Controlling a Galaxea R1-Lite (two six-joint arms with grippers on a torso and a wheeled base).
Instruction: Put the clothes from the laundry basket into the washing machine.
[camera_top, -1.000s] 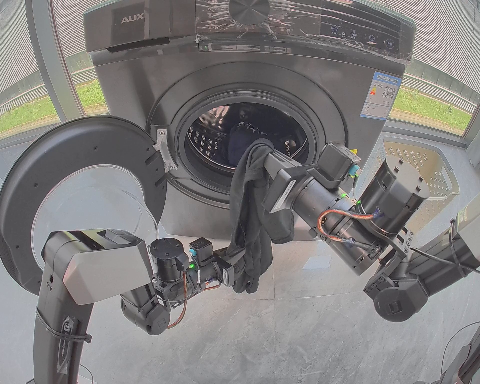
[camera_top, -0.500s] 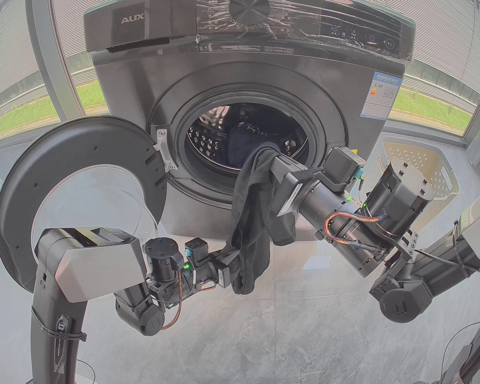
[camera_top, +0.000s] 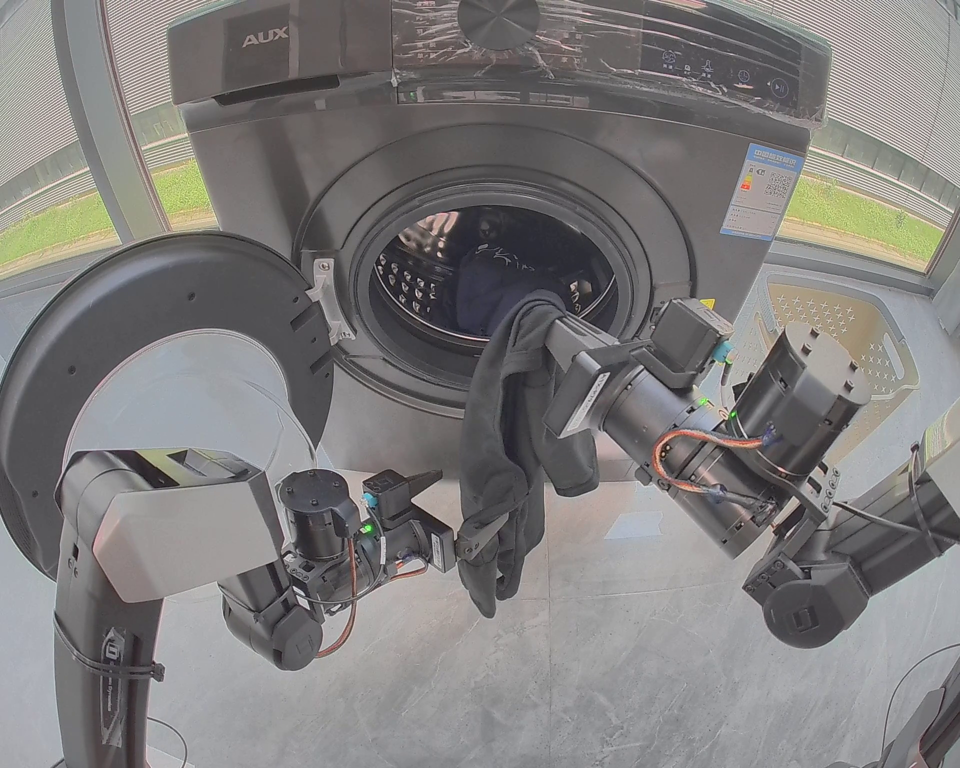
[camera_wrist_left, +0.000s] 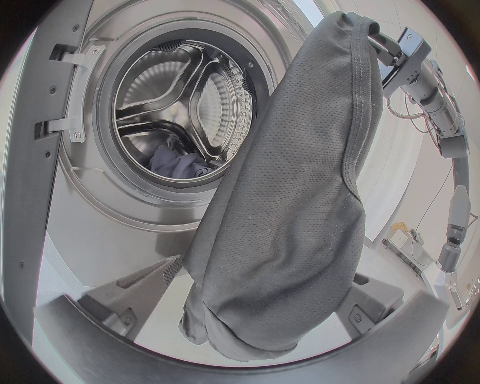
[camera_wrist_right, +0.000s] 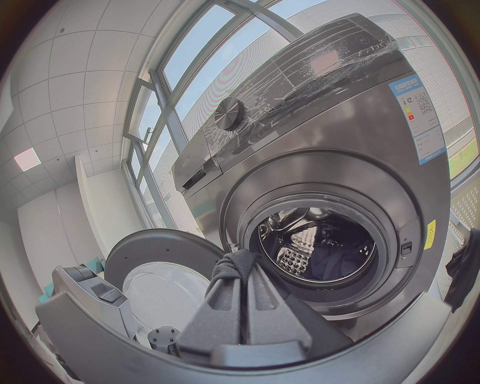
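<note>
My right gripper (camera_top: 548, 322) is clamped on the top of the garment (camera_top: 510, 430), mid-frame at the washer (camera_top: 260, 170) mouth. The rest hangs down to my left gripper (camera_top: 470, 520), which is spread wide and grips nothing. If I push in now, I'd expect the tail to drape over the door rim (camera_top: 410, 375) or snag on that open gripper.
</note>
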